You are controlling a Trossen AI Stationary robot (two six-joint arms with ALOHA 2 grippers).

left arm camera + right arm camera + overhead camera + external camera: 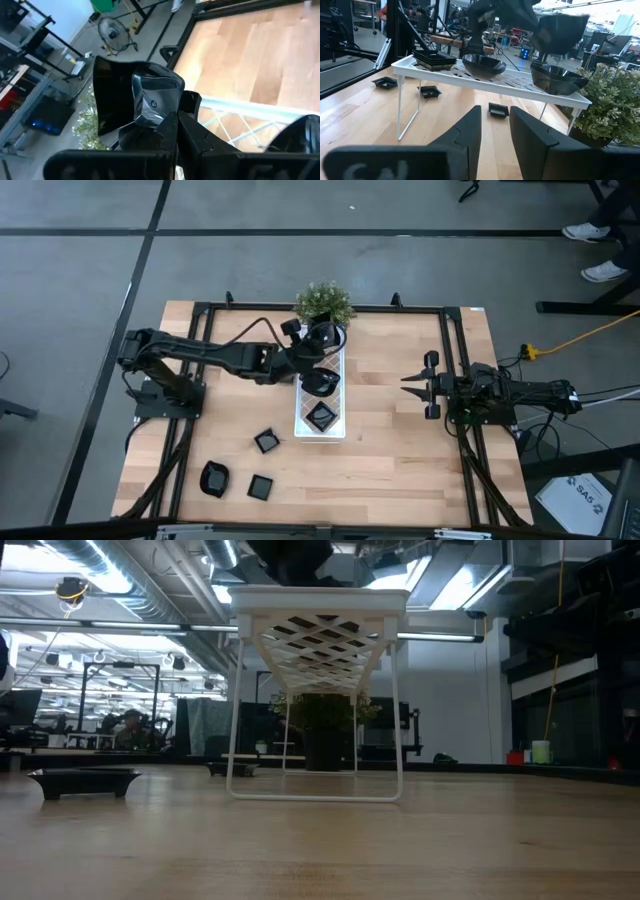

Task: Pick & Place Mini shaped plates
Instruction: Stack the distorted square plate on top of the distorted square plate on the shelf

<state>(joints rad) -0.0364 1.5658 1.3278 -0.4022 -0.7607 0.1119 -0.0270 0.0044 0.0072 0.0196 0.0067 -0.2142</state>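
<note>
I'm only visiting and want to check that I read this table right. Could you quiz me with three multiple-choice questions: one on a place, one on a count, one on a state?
1. Where is the left gripper?
A) above the white rack, at its end by the potted plant
B) at the table's right edge
C) down on the wood, off the rack

2. How many black plates lie on the bare wood beside the rack?
A) two
B) three
C) six

3. How is the right gripper?
A) open, holding nothing
B) shut on a plate
C) shut on the plant

Answers:
1 A: the high view shows the left arm stretched over the rack's plant end, shut on the held plate.
2 B: three lie on the wood at the table's left front.
3 A: its fingers stand apart with only air between, off to the right.
</note>
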